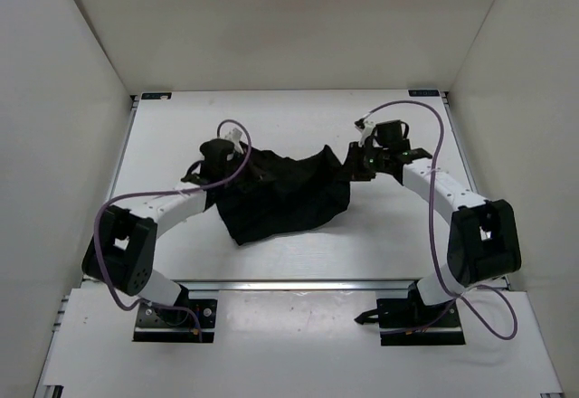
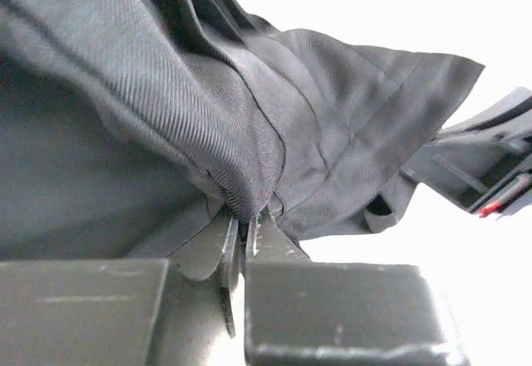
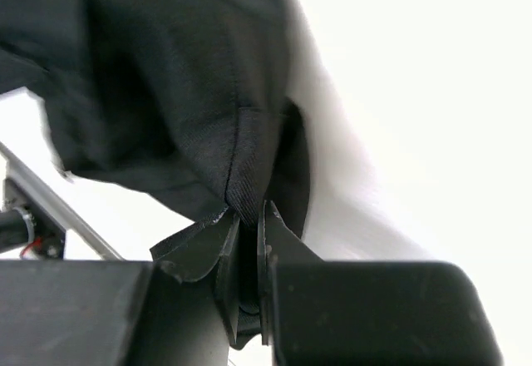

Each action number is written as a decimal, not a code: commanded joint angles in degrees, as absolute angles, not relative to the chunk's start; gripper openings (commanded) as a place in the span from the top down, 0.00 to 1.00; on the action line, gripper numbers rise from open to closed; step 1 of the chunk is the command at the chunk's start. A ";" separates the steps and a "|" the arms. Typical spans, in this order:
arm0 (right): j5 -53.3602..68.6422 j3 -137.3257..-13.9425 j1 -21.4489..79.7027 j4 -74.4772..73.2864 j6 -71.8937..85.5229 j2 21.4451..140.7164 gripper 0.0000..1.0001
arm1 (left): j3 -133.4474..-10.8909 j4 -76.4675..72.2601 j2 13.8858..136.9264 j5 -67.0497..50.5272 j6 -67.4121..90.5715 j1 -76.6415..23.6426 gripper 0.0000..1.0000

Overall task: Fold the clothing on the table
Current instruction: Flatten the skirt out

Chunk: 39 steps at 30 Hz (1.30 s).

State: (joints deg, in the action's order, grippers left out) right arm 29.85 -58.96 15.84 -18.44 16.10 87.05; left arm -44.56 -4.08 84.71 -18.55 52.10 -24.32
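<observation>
Stretching between left claw (image 2: 244, 231) and right claw (image 3: 248, 216), clothing (image 1: 285, 201) is pinched.

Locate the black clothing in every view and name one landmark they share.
Top external: clothing bunched in the middle of the table.
Left wrist: fills upper left, pinched by left gripper.
Right wrist: upper left, pinched by right gripper.
Shared landmark: the right gripper, also at the left wrist view's right edge and right of the clothing from above.
</observation>
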 commanded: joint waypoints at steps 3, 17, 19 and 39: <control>28.30 -81.83 9.24 -27.65 7.30 92.17 1.00 | -64.09 1.56 91.04 -24.86 43.61 -17.85 1.00; 24.17 -86.79 1.05 -23.39 4.48 83.34 1.00 | -77.94 11.53 83.79 -15.55 26.37 -13.80 0.93; 24.17 -69.96 1.93 -21.54 4.39 77.64 1.00 | -67.05 10.38 79.21 -14.77 25.84 -15.37 0.93; 27.61 -38.50 5.01 -27.94 15.63 58.00 0.11 | -37.80 22.60 66.10 -15.73 32.08 -21.36 0.08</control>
